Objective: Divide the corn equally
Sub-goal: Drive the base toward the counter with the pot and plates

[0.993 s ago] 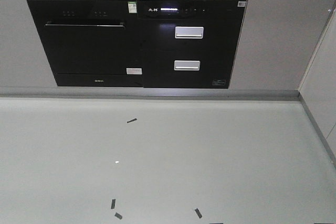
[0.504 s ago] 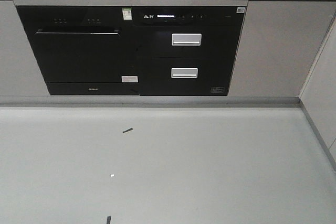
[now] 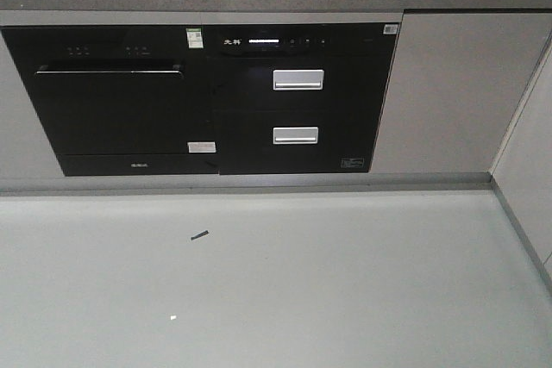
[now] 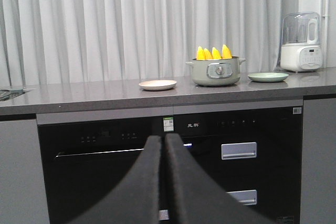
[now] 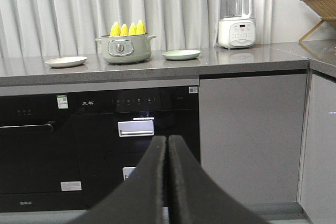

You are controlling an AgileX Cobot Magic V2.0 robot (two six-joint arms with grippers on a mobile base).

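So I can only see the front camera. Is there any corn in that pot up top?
Observer: Yes, the left wrist view shows four yellow tips of corn sticking up out of the pot.
Operator: What's further right?
Observer: Past the green plate stands a white blender.
Operator: Are the grippers holding anything?
Observer: No, the left gripper and the right gripper are both shut on nothing.
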